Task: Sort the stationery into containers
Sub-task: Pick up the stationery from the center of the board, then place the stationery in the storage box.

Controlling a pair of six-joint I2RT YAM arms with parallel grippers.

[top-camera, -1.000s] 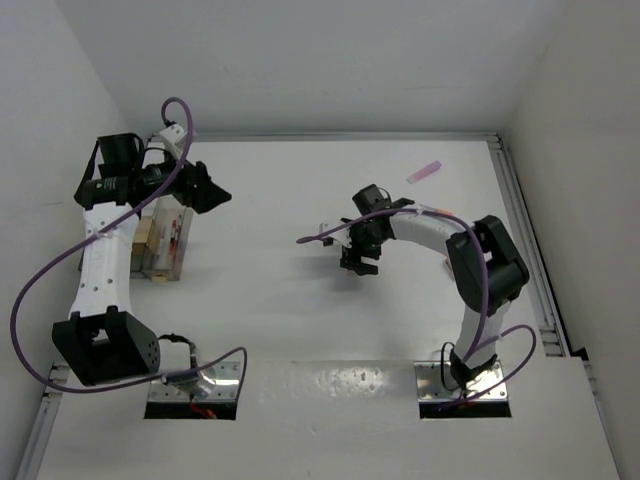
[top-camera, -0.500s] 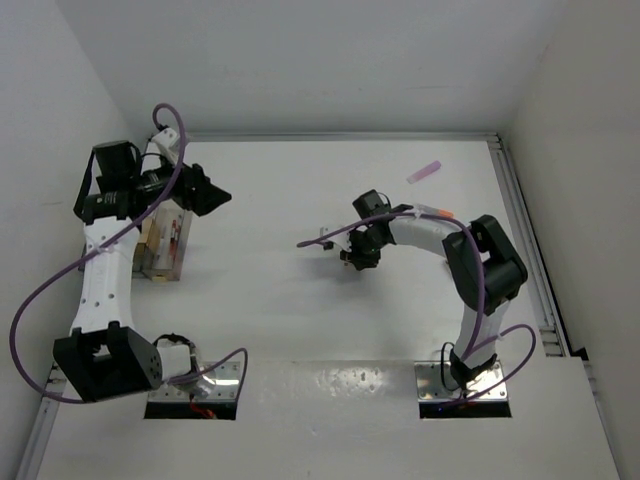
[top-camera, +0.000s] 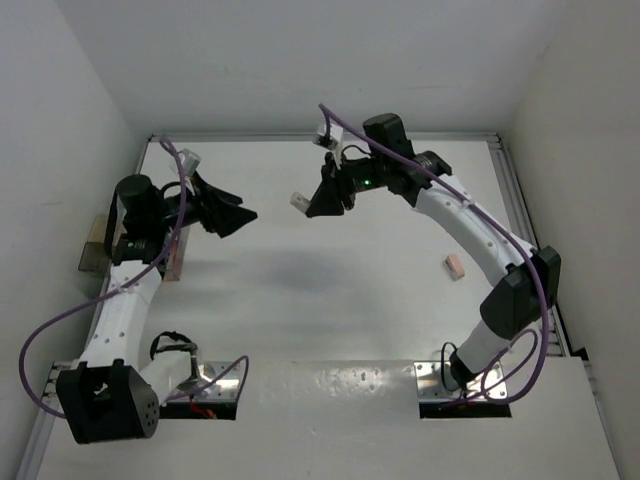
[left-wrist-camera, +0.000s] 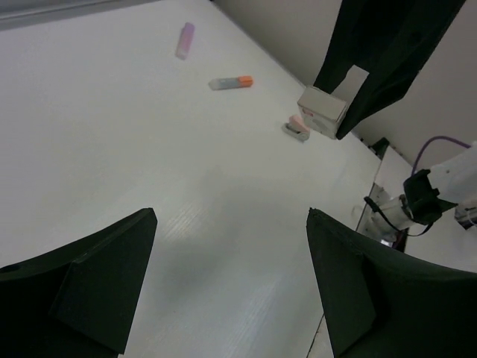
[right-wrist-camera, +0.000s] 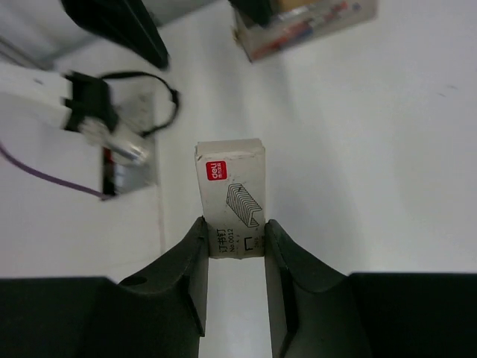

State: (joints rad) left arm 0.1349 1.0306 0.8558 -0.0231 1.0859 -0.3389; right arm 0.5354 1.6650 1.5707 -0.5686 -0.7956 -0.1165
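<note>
Small box (right-wrist-camera: 229,195) was white, red logo, grey line drawing. Eraser (top-camera: 454,266) pink, marker (left-wrist-camera: 185,39) lilac, pen (left-wrist-camera: 231,83) grey with orange cap.

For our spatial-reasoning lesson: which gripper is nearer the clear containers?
Left. The left gripper hangs open just beside the containers. The right gripper, shut on a white box, is farther off toward the centre.

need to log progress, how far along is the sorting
Some pens already lie in the container. The right gripper holds a small white box above the table. Left to sort: the pink eraser, a pale purple marker and an orange-capped piece. The left gripper is open and empty.
</note>
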